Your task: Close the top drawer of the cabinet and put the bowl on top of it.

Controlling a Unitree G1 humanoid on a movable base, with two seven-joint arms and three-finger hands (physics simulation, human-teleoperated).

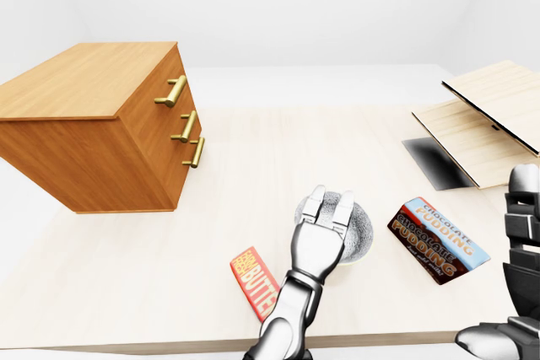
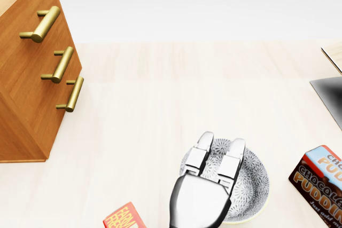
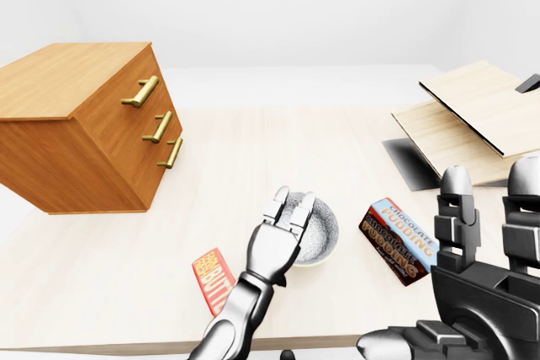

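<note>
The wooden cabinet (image 1: 84, 115) stands at the left of the table, its three brass handles facing right. The top drawer handle (image 2: 43, 24) lines up with the two below, and all the drawer fronts look flush. The patterned grey bowl (image 2: 251, 185) sits low in the middle of the head view. My left hand (image 2: 220, 143) lies over the bowl's left half with its fingers stretched out straight and not closed round the rim. My right hand (image 3: 485, 200) hovers at the lower right of the right-eye view, open and holding nothing.
A chocolate pudding box (image 1: 439, 240) lies just right of the bowl, and a red butter box (image 1: 253, 282) lies at its lower left. Pale wooden boards (image 1: 485, 128) with a dark panel (image 1: 434, 162) occupy the table's right side.
</note>
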